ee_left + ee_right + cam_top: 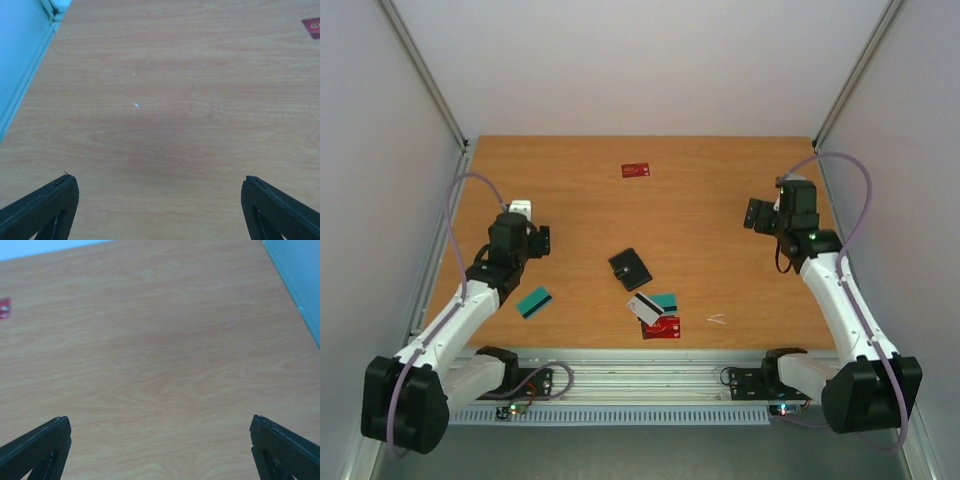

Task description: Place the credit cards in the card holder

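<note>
Nothing properly readable here, tbh. The far red card (636, 170) has white print on it, but it's too small to make out. Same deal with the near red card (662, 328), just tiny white marks.

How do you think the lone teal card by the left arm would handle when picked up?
The teal card lies flat on the table, so it probably offers little edge to pinch and may slide if pushed. It looks thin, so likely light and flexible.
</note>
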Tool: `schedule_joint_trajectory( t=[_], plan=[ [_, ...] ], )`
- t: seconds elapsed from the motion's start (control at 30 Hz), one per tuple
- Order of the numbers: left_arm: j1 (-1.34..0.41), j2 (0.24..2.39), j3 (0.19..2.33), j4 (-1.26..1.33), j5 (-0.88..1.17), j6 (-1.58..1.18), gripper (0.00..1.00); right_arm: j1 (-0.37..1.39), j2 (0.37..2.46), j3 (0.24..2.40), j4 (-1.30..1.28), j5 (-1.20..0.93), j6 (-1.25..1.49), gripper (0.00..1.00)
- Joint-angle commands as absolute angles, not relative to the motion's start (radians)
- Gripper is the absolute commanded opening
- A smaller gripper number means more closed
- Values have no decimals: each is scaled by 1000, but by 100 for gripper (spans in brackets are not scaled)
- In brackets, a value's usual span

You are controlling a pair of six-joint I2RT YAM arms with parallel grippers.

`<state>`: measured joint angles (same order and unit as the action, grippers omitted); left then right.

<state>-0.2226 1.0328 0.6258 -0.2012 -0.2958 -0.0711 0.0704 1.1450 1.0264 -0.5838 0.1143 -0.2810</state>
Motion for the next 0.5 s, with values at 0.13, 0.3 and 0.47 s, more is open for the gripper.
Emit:
schedule_joint_trajectory(
  t=[0.13,0.3,0.47],
  plan=[
    [-183,1017,391,250,-356,-9,93,71,1112,668,-82,308,-380,98],
    [-165,1078,283,465,-338,-3,95,32,1192,508,186,148,-433,99],
    [-104,1183,339,509,-243,-9,94,-26,1367,463,448,17,-443,99]
  ],
)
